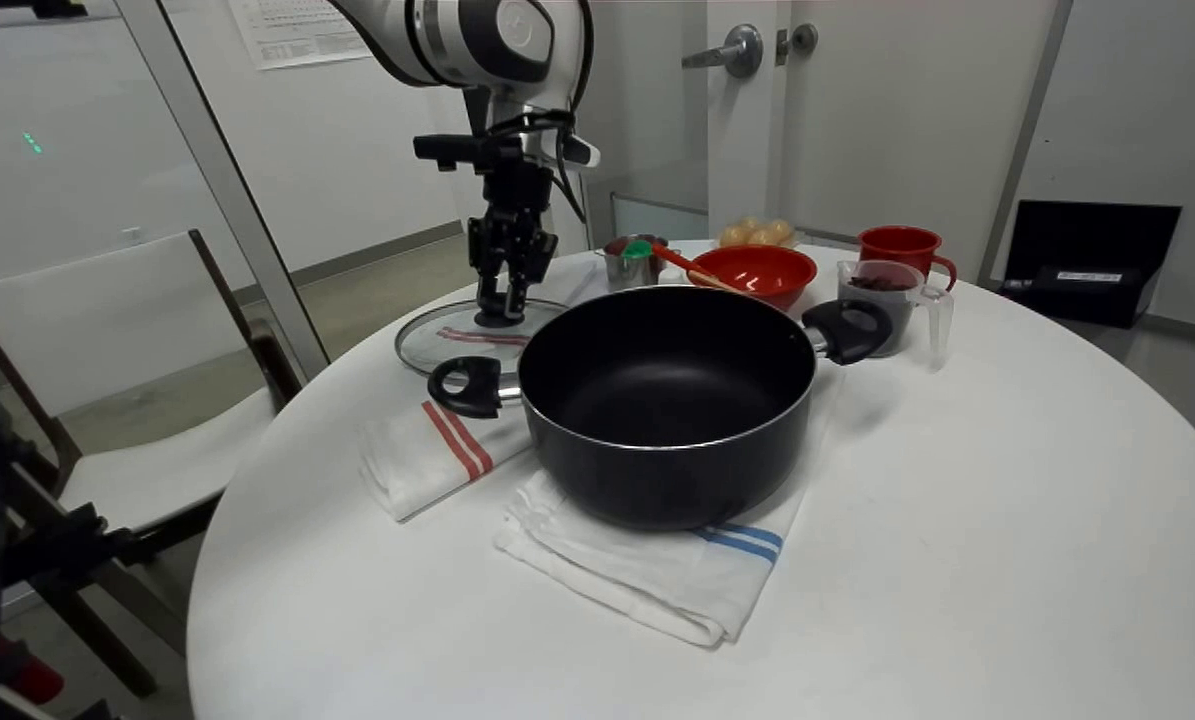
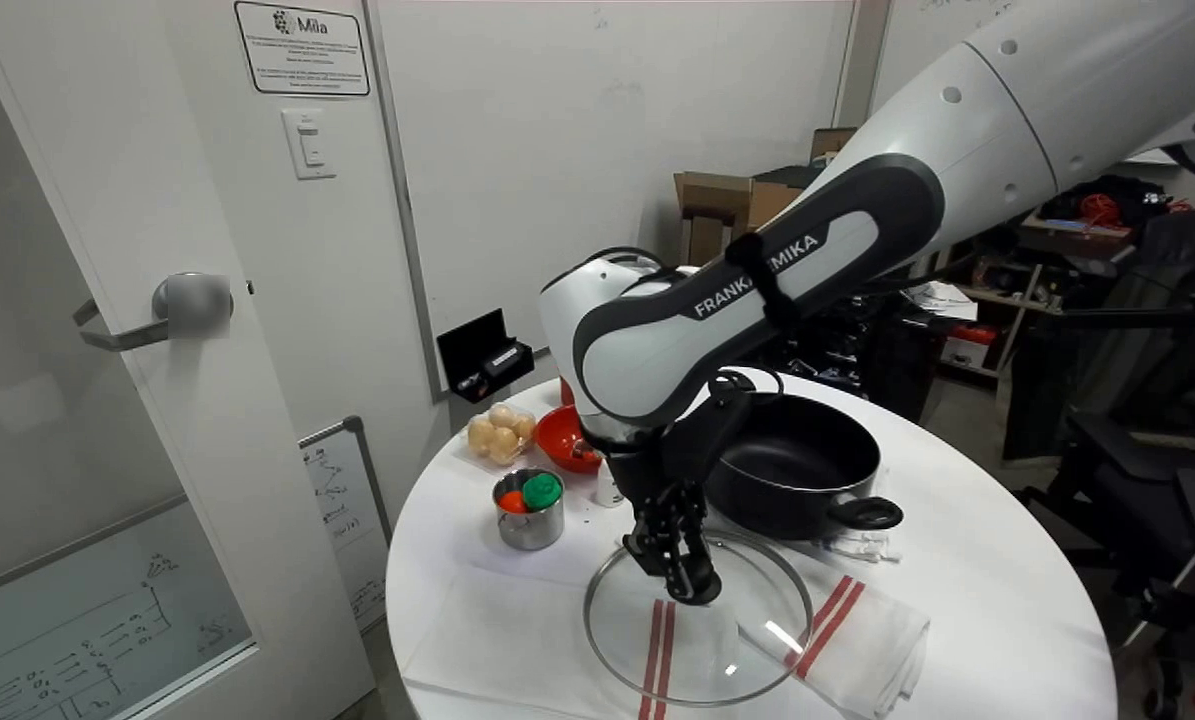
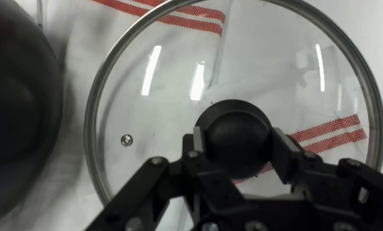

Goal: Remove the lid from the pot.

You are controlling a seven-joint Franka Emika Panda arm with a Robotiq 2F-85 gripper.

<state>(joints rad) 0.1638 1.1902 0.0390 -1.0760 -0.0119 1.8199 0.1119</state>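
Observation:
The black pot [image 1: 667,480] stands uncovered on a folded cloth, and its dark inside shows in both exterior views [image 2: 797,450]. Its side also shows at the left edge of the wrist view [image 3: 18,112]. The glass lid [image 2: 727,655] lies beside the pot over striped cloths, knob up; it looks flat in an exterior view [image 1: 432,345]. My gripper [image 3: 237,138] points down at the lid's centre, with a finger against each side of the black knob and no clear gap. It is also at the knob in both exterior views [image 1: 502,300] [image 2: 692,585].
A red-striped cloth [image 1: 437,470] and a blue-striped cloth [image 1: 647,590] lie on the round white table. Behind the pot are a metal cup [image 2: 530,530], a red bowl [image 1: 762,275], a clear jug [image 1: 887,335], a red mug [image 1: 897,245] and an egg pack [image 2: 502,435].

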